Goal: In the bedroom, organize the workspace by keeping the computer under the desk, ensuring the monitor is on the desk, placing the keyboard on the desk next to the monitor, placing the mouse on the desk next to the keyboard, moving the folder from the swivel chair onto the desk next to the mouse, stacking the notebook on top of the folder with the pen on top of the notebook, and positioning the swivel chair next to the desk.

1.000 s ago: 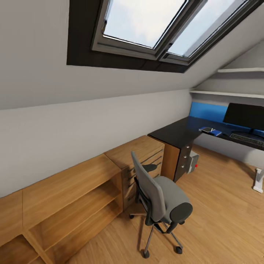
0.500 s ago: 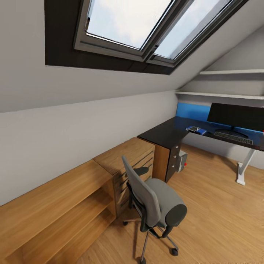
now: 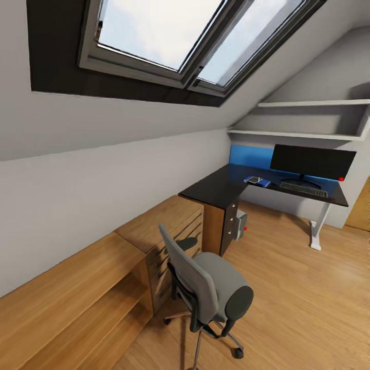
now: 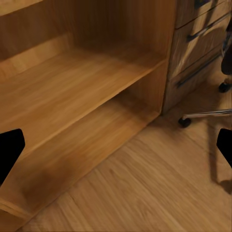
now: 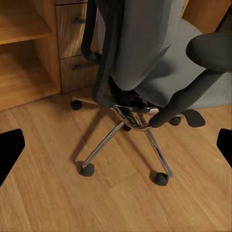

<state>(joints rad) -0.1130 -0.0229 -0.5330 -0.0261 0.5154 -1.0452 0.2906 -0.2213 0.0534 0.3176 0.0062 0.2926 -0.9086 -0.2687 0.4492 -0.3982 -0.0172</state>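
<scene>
- Sloped white walls and a skylight [image 3: 169,36] close the attic room overhead, with light wood floor [image 3: 303,308] spreading wide and bare toward 3 o'clock.
- Left end effector [image 4: 116,142]: its dark fingertips [image 4: 9,150] sit at opposite edges of the wrist view, spread wide with nothing between them, over floor in front of a low wooden shelf unit [image 4: 82,92].
- Right end effector [image 5: 116,145]: fingertips [image 5: 9,150] likewise wide apart and holding nothing, above floor just short of the swivel chair [image 5: 145,53].
- In the head view the swivel chair [image 3: 210,288], with grey seat and back, black armrests and a chrome star base on casters, stands at 6 o'clock, close beside a light-wood drawer cabinet [image 3: 169,231].
- Glossy black L-shaped table [image 3: 226,187] lies at 2 o'clock, just beyond the chair.
- On it: the monitor [image 3: 312,162], the keyboard [image 3: 303,189] in front of it, and the blue folder [image 3: 258,181] with something small and dark on top.
- Silver-grey computer [image 3: 240,224] sits under the table beside its drawer block.
</scene>
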